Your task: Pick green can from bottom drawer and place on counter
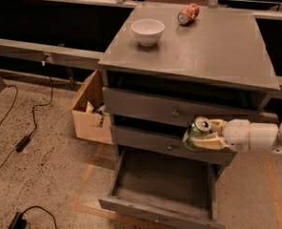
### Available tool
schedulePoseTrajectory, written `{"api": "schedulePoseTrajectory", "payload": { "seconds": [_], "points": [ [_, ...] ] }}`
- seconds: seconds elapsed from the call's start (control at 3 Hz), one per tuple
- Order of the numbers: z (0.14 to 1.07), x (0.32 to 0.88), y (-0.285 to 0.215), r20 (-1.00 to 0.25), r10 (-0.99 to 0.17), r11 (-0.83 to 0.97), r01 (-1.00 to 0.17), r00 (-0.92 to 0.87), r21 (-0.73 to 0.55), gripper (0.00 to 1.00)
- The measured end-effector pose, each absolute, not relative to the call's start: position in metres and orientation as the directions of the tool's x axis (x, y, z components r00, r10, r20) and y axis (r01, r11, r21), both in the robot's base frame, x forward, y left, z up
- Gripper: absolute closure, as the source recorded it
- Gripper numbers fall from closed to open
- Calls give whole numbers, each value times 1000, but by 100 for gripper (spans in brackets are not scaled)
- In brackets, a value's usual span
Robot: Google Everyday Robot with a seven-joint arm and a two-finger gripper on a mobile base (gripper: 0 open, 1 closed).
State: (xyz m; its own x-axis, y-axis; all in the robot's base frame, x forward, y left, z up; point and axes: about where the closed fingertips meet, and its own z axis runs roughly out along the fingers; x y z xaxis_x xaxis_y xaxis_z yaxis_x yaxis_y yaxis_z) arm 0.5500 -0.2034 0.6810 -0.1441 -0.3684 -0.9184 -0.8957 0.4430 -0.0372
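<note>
My gripper [201,134] comes in from the right on a white arm and is shut on the green can [196,131]. It holds the can upright, silver top showing, in front of the middle drawer's face and well above the open bottom drawer [162,185]. The drawer is pulled out and nothing shows inside it. The counter [212,46] is the flat grey cabinet top above and behind the can.
A white bowl [147,31] stands on the counter's back left. An orange-red can [188,13] lies on its side at the back. An open cardboard box [89,111] sits on the floor left of the cabinet. Black cables [22,142] lie on the floor at left.
</note>
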Motion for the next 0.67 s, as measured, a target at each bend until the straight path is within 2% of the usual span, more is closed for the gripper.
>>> {"api": "schedulePoseTrajectory", "payload": {
  "seconds": [0.67],
  "points": [
    [841,592,-240,-926,-369,461,-881,-84,-104,100]
  ]
}}
